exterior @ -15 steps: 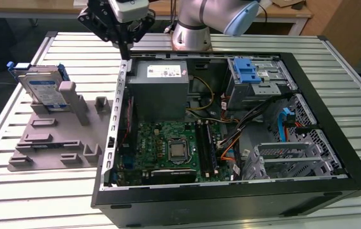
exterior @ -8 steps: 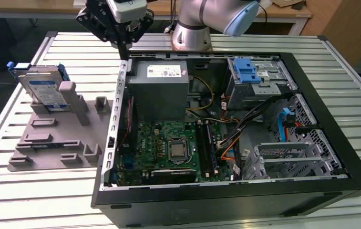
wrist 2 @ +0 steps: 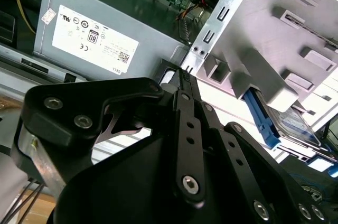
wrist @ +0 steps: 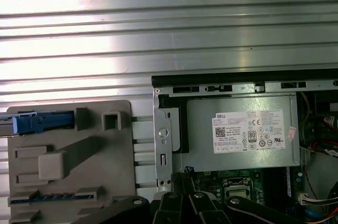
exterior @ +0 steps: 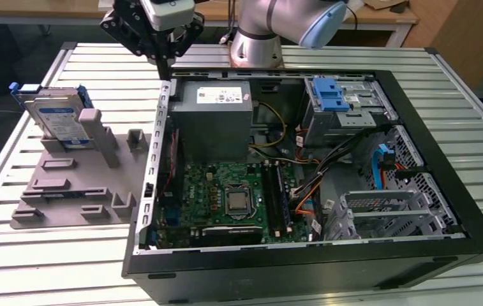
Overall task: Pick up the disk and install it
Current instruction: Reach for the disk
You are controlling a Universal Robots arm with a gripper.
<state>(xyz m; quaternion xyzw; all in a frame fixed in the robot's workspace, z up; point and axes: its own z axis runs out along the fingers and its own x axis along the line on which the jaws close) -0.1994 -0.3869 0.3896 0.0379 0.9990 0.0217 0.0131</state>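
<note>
The gripper (exterior: pixel 165 67), its claw pressed together and empty, hangs over the rear edge of the computer case (exterior: pixel 309 275) near the power supply (exterior: pixel 215 121). It is well apart from the disk (exterior: pixel 58 118), which stands on edge in the grey fixture (exterior: pixel 71 191) at the exterior view's left. A sound pick likely requires spreading the claw past the disk's thickness, centring over its top edge, and closing square on the flat faces.

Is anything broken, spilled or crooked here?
Nothing looks broken or spilled. The computer case lies open on its side on purpose. The disk stands on edge in the grey holder beside it, and the gripper hangs above the case's corner, holding nothing.
</note>
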